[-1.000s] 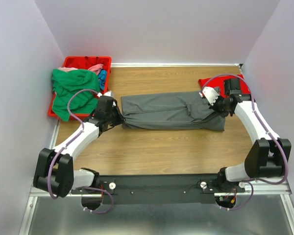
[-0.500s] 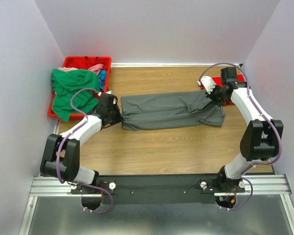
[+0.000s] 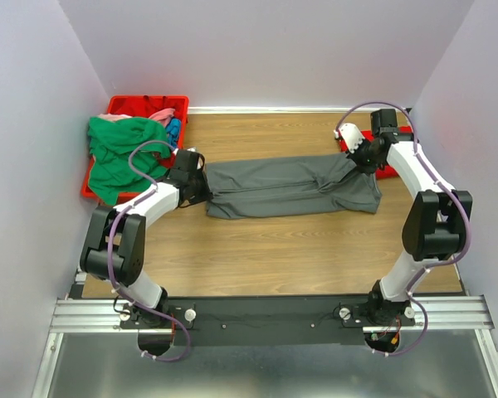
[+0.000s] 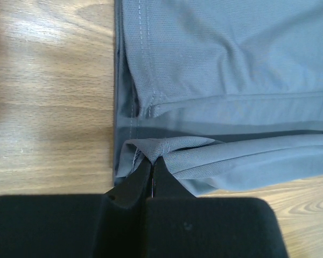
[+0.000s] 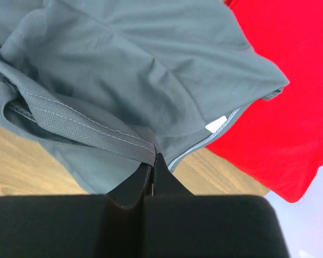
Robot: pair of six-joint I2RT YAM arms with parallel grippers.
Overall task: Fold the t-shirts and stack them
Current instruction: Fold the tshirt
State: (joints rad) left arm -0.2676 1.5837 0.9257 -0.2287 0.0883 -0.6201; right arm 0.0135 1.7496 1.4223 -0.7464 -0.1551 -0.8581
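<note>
While the soft dark grey cloth t-shirt [image 3: 290, 186] lies stretched, the left gripper [image 4: 152, 164] and right gripper [image 5: 153, 158] — fingers closed — pinch its ends.

The left gripper [image 4: 152, 171] pinched a stitched hem of the dark grey t-shirt [image 4: 231, 75], its jaws pressed together. Beyond the gripper the shirt lay in flat folded layers, and left of the gripper showed the wooden table [image 4: 48, 107].
</note>
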